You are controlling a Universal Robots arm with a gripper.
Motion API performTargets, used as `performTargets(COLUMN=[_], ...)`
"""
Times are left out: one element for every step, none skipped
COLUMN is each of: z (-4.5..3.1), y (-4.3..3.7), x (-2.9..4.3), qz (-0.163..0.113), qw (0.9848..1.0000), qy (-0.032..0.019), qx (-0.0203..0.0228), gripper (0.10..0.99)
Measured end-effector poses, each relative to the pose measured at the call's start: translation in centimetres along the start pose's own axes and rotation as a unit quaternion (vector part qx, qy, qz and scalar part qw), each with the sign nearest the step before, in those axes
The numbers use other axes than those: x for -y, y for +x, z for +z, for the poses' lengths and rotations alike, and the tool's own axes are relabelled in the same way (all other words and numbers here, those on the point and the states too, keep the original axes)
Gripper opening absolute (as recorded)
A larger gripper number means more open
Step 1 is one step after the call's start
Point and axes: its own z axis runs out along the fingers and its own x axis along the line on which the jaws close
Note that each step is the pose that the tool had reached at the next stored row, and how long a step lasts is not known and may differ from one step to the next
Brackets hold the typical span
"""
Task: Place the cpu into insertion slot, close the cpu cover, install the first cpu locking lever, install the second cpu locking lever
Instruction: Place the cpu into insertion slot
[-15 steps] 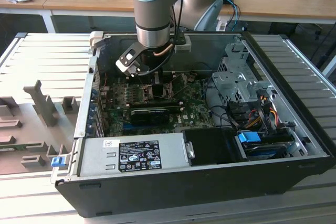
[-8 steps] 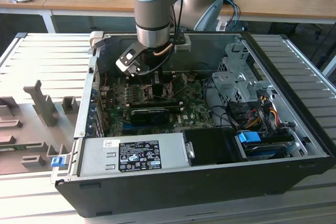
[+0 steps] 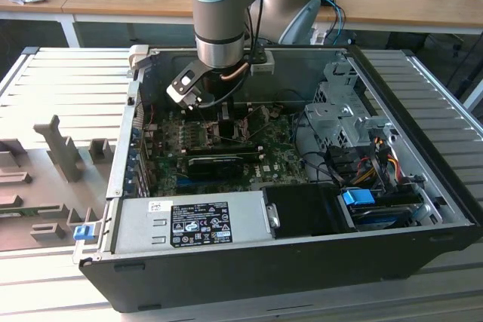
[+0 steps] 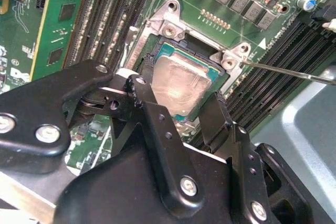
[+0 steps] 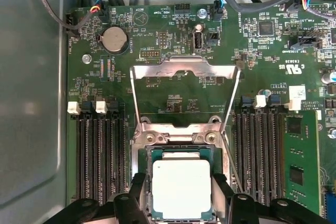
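A Universal Robots arm (image 3: 219, 13) reaches down into an open computer case (image 3: 423, 209) lying on its side on a slatted grey table (image 3: 68, 73), its end effector (image 3: 224, 115) low over the green motherboard (image 3: 279, 164) near the middle of the case, as seen in the exterior view. Along the near wall of the case sits a grey power supply (image 3: 189, 220).

In the first wrist view the end effector (image 5: 180, 178) straddles the cpu (image 5: 181, 195), whose dull silver top lies square within the insertion slot (image 5: 178, 139). The second wrist view shows the same pairing, the end effector (image 4: 178, 92) bracketing two opposite edges of the cpu (image 4: 184, 80). It is not gripping the chip but merely standing close around it.

The cpu cover (image 5: 184, 66) stands raised, clear of the chip, hinged at the slot's edge on the far side of the cpu from the end effector. A thin locking lever (image 5: 232, 163) slants away from one corner of the slot, unlatched; it appears in the second wrist view as a bright rod (image 4: 286, 70) running off over the black memory slots (image 4: 273, 93). More memory slots (image 5: 100, 150) flank the socket on both sides, and a round coin battery (image 5: 114, 39) sits on the board beyond the raised cover
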Motion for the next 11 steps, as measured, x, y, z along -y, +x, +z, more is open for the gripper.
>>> performTargets(z=[0.00, -0.06, -0.43, -0.64, -0.72, -0.94, -1.02, -1.10, -1.16, -1.19, -1.26], y=[0.00, 0.01, 0.02, 0.02, 0.02, 0.02, 0.03, 0.02, 0.02, 0.03, 0.03], x=[0.00, 0.00, -0.03, -0.05, -0.05, -0.07, -0.08, -0.09, -0.09, -0.10, -0.10], qz=[0.000, 0.000, 0.000, 0.000, 0.000, 0.000, 0.000, 0.000, 0.000, 0.000, 0.000], qw=[1.0000, 1.0000, 1.0000, 1.0000, 1.0000, 1.0000, 1.0000, 1.0000, 1.0000, 1.0000, 1.0000], qy=[0.0000, 0.0001, 0.0000, 0.0001, 0.0002, 0.0002, 0.0003, 0.0005, 0.0004, 0.0004, 0.0004], qx=[0.0000, 0.0001, 0.0000, 0.0000, 0.0000, 0.0000, 0.0001, 0.0004, 0.0005, 0.0005, 0.0013], gripper=[0.608, 0.608, 0.608, 0.608, 0.608, 0.608, 0.592, 0.529, 0.467, 0.404, 0.345])
